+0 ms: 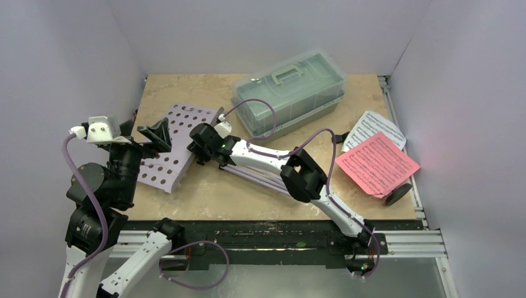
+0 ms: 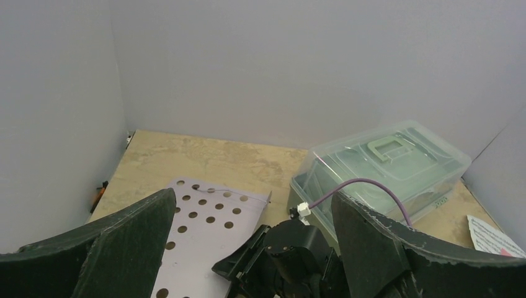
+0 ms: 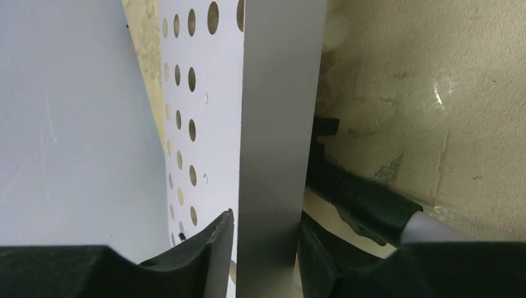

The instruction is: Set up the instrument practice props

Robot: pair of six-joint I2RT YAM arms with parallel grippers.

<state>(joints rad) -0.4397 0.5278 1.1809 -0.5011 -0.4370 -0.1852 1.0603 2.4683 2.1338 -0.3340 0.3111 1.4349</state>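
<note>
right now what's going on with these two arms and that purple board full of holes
The right gripper has reached across and pinches the edge of the pale lilac perforated music stand, which lies down on the beige tabletop rather than standing. The left gripper hangs open beside the stand's left end, holding nothing. The pink sheet of music and the white sheet lie untouched at the right edge, next to a black round base. The translucent green lidded toolbox sits closed at the back.

Perforated lilac stand (image 1: 182, 144) lying left; sheets (image 1: 377, 162) right.
</note>
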